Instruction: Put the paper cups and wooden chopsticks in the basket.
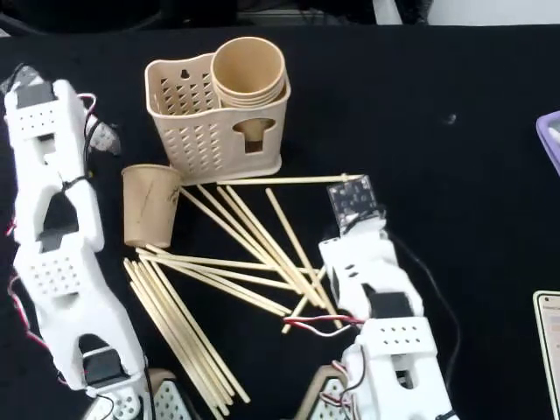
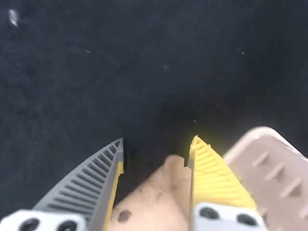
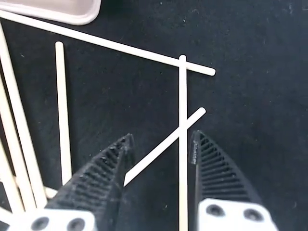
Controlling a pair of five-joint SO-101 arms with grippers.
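A beige slotted basket (image 1: pixel 197 122) stands at the back with a stack of paper cups (image 1: pixel 249 70) in one compartment. One more paper cup (image 1: pixel 150 206) lies on its side on the black table in front of it, left of the scattered wooden chopsticks (image 1: pixel 245 262). My left arm (image 1: pixel 52 219) lies along the table's left side. Its gripper (image 2: pixel 158 142) is open above the table, with the cup (image 2: pixel 154 197) and a basket corner (image 2: pixel 274 163) seen past its fingers. My right gripper (image 3: pixel 161 144) is open over two crossed chopsticks (image 3: pixel 182 120), below the right arm (image 1: pixel 367 271).
A purple container (image 1: pixel 549 140) sits at the table's right edge, with a pale card (image 1: pixel 549 341) nearer the front. More chopsticks (image 1: pixel 175 332) fan out between the two arm bases. The basket's base (image 3: pixel 53 9) lies just beyond the right gripper.
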